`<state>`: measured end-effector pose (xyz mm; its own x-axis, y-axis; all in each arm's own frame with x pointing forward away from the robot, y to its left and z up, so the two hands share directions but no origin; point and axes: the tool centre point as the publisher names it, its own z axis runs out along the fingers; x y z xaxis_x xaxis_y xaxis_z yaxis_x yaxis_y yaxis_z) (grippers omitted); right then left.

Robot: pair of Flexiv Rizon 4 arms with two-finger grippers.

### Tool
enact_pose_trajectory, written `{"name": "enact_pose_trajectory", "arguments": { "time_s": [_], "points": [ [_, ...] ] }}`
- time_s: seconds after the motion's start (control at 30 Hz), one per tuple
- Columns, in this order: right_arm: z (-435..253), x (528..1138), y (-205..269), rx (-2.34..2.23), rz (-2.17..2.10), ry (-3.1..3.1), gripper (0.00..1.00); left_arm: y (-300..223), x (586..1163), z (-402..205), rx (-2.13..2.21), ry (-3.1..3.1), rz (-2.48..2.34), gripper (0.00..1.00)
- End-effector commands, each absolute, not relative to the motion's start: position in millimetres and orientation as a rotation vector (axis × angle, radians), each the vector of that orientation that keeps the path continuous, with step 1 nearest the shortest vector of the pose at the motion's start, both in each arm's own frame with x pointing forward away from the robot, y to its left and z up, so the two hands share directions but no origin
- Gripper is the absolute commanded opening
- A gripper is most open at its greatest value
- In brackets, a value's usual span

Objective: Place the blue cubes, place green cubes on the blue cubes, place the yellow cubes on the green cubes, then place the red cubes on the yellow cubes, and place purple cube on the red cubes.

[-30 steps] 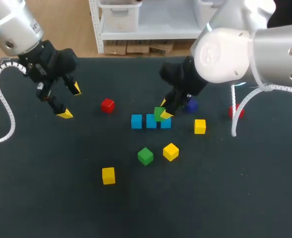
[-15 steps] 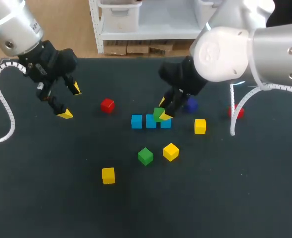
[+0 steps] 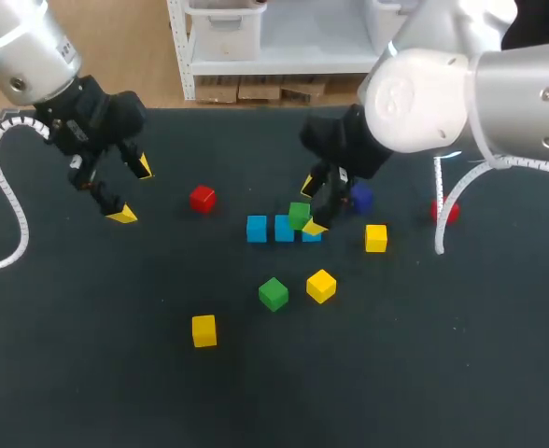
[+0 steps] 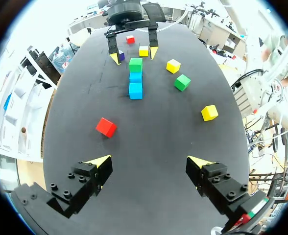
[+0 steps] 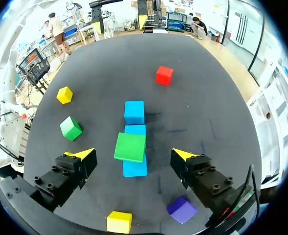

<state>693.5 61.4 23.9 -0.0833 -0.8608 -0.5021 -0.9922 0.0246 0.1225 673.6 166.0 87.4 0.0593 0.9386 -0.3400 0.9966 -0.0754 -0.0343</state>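
Three blue cubes (image 3: 257,229) lie in a row at mid-table. One green cube (image 3: 299,215) rests on top of the row, straddling the middle and right blue cubes (image 5: 135,166). My right gripper (image 3: 310,206) stands open around this green cube (image 5: 130,147), its yellow tips clear of both sides. My left gripper (image 3: 132,191) hangs open and empty over the table's left, with a red cube (image 4: 106,127) ahead of it. A second green cube (image 3: 274,294) and a yellow cube (image 3: 321,286) sit in front of the row.
More loose cubes lie about: yellow (image 3: 204,330) at front left, yellow (image 3: 376,238) right of the row, purple (image 3: 359,198) behind it, red (image 3: 202,198) at the left and red (image 3: 445,210) at the far right by my right arm's cable.
My right gripper's fingers have spread apart and let go of the green cube, which now rests on the blue row. The left arm has not moved.
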Motion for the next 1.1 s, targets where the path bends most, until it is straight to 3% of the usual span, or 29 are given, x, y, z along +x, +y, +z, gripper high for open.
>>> {"name": "enact_pose_trajectory", "arguments": {
  "time_s": [0.03, 1.1],
  "points": [
    [22, 700, 62, -1.917, 0.648, 2.013, 1.0, 167, 675, 87, 2.125, 1.976, -0.41, 1.0],
    [20, 712, 63, -1.944, 0.632, 1.991, 1.0, 167, 675, 87, 2.125, 1.976, -0.41, 1.0]
  ]
}}
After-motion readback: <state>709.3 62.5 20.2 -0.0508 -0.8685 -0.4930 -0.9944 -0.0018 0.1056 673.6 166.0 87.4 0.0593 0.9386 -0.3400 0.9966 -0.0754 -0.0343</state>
